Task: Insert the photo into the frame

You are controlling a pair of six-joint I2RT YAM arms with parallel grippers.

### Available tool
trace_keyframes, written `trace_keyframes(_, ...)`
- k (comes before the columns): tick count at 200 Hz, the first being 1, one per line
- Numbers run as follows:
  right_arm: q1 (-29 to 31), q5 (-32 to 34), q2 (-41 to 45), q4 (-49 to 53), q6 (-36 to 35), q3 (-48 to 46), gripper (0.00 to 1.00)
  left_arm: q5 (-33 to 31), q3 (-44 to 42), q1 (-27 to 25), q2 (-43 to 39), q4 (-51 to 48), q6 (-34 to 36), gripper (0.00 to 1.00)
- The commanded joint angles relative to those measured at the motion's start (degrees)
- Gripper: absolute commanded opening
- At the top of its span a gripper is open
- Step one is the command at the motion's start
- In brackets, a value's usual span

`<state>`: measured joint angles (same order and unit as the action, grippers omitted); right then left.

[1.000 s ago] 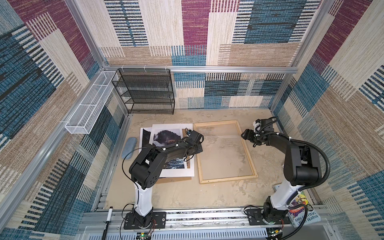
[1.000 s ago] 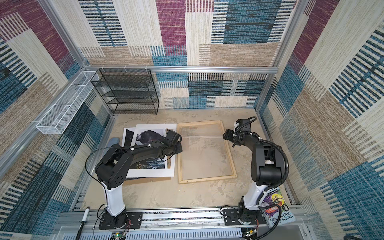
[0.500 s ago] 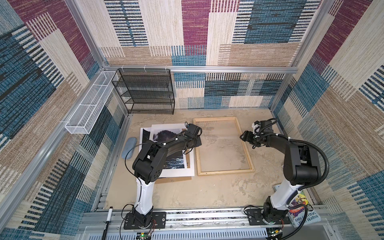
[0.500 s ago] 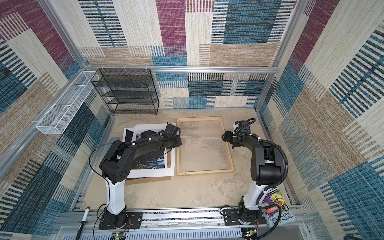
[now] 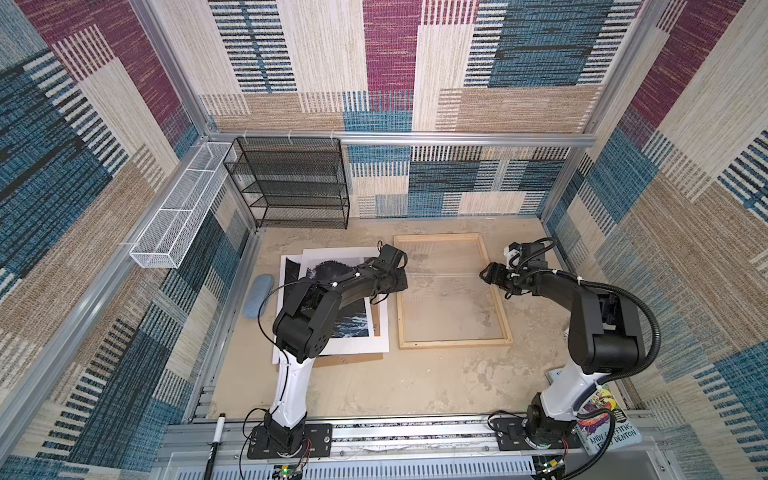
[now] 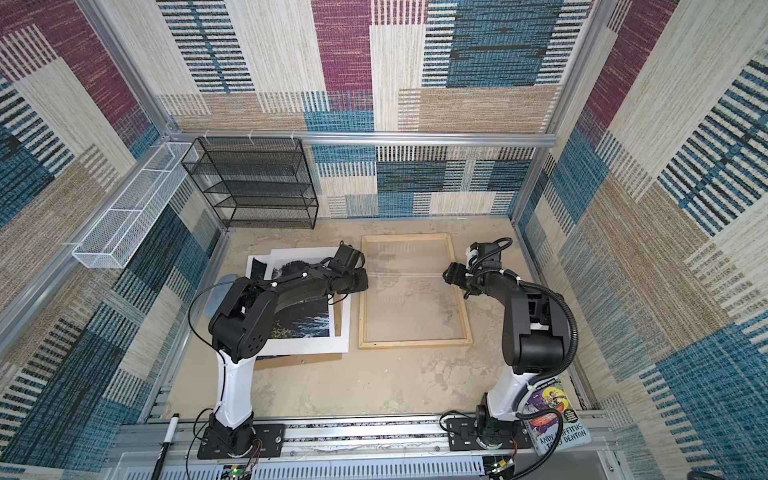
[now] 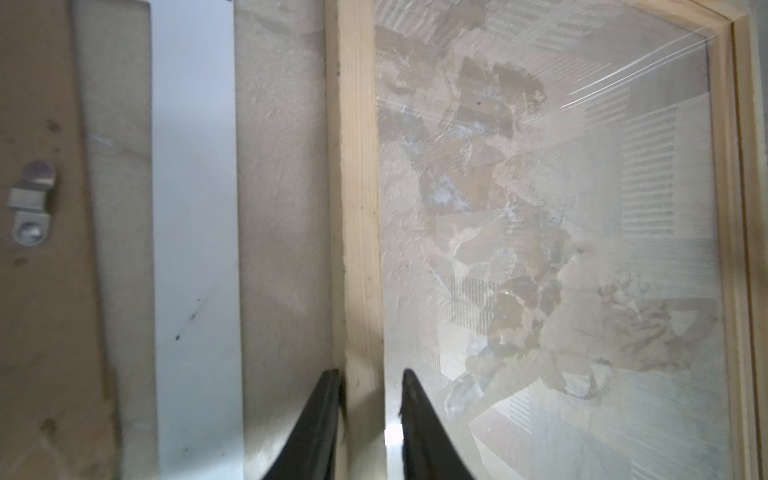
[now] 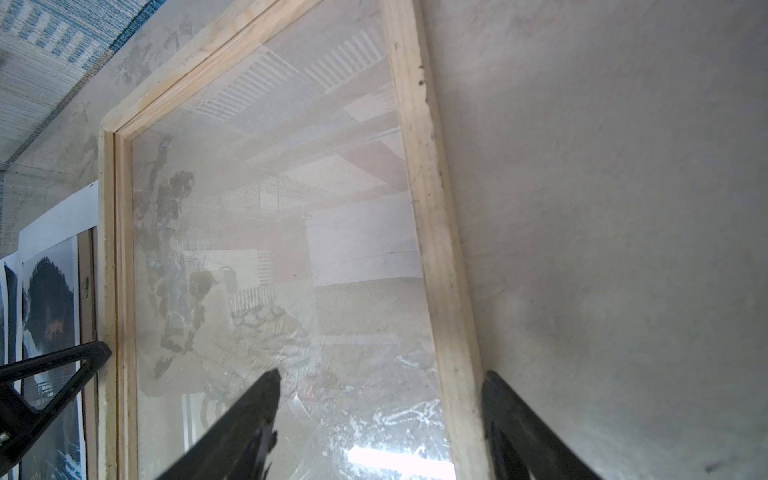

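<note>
Far left we see the photo (image 5: 351,320) lying flat under a white mat (image 5: 345,345), w/ a brown board (image 7: 45,311) below. Next the left gripper (image 7: 369,376) sits over the left strip of the frame (image 5: 455,343), fingers just a little apart, one each side, small gap by one. The frame lies flat in the middle. On the right, the right gripper (image 8: 379,376) is spread wide over the right strip

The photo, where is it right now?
In both top views the photo lies left of the frame, under the white mat board, partly hidden by the left arm.
</note>
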<state>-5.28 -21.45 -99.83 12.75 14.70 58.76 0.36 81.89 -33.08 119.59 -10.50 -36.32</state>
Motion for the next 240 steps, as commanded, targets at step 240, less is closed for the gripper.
trace_keyframes(240,38.9,-0.7,-24.5,-1.0,13.4,30.6,0.71,-6.0,-27.5,8.1,-28.2,-7.1,1.3,0.35)
